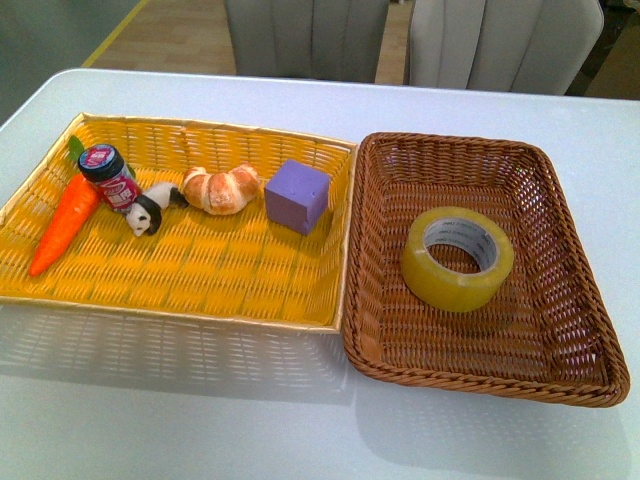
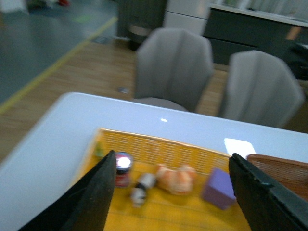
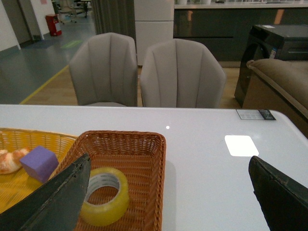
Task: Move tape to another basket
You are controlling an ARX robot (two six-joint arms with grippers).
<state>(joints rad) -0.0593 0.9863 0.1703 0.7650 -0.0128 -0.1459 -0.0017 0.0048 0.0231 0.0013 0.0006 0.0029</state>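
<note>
The tape [image 1: 458, 258], a wide yellowish roll with a white core, lies flat inside the dark brown wicker basket [image 1: 590, 340] on the right of the table. It also shows in the right wrist view [image 3: 102, 195], in the same basket [image 3: 156, 159]. Neither arm shows in the front view. My right gripper [image 3: 168, 192] is open and empty, held above the table beside the brown basket. My left gripper [image 2: 171, 192] is open and empty, held above the yellow basket [image 2: 154, 147]; that view is blurred.
The yellow woven basket [image 1: 200, 290] on the left holds a toy carrot [image 1: 62, 225], a small jar [image 1: 110, 177], a panda figure [image 1: 152, 208], a croissant [image 1: 222, 189] and a purple block [image 1: 297, 195]. Two grey chairs [image 1: 420, 40] stand behind the white table [image 1: 200, 420].
</note>
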